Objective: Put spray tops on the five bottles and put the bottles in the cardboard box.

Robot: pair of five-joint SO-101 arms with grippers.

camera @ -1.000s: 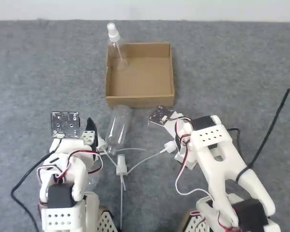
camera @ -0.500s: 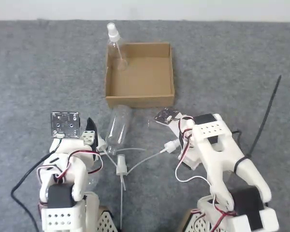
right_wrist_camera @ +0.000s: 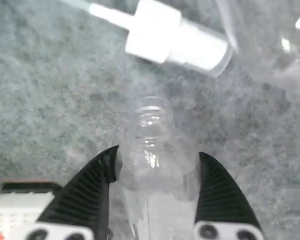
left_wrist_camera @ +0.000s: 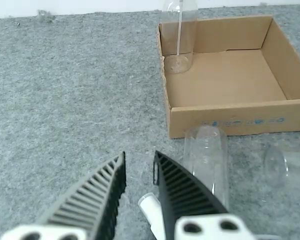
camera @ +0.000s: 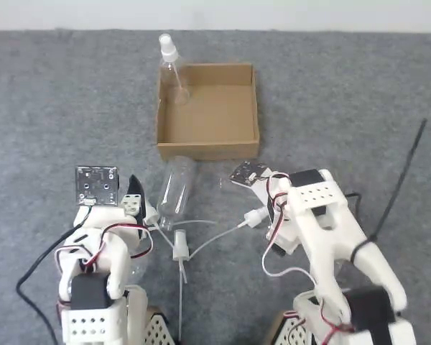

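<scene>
The cardboard box (camera: 208, 149) sits at 12 o'clock on the grey table (camera: 359, 108). It holds one bottle. This standing bottle (camera: 176, 79) is upright in the box's 11 o'clock corner. It has a fitted spray top (camera: 168, 44) that pokes up over the box wall.

The lying bottle (camera: 176, 192) is just outside the box, at its 7 o'clock. It is on its side on the table, with its bottom end toward the box.

The right gripper (right_wrist_camera: 157, 152) is at 5 o'clock from the box. Its two black fingers press on the open bottle (right_wrist_camera: 151, 120), one on each side, so it is pinching that bottle. The open bottle is clear, with no top on it, so its round mouth is open. The right spray top (right_wrist_camera: 176, 37) lies on the table just past that mouth, with a thin tube sticking out of it.

The left gripper (left_wrist_camera: 139, 157) is at 7 o'clock from the box, near the lying bottle. Its fingers are spread a little, and grey table shows between them. A near spray top (left_wrist_camera: 150, 210) lies just beside one finger.

The middle spray top (camera: 179, 244) lies between the two arms, at 6 o'clock from the lying bottle. Its thin tube points to 6 o'clock.
</scene>
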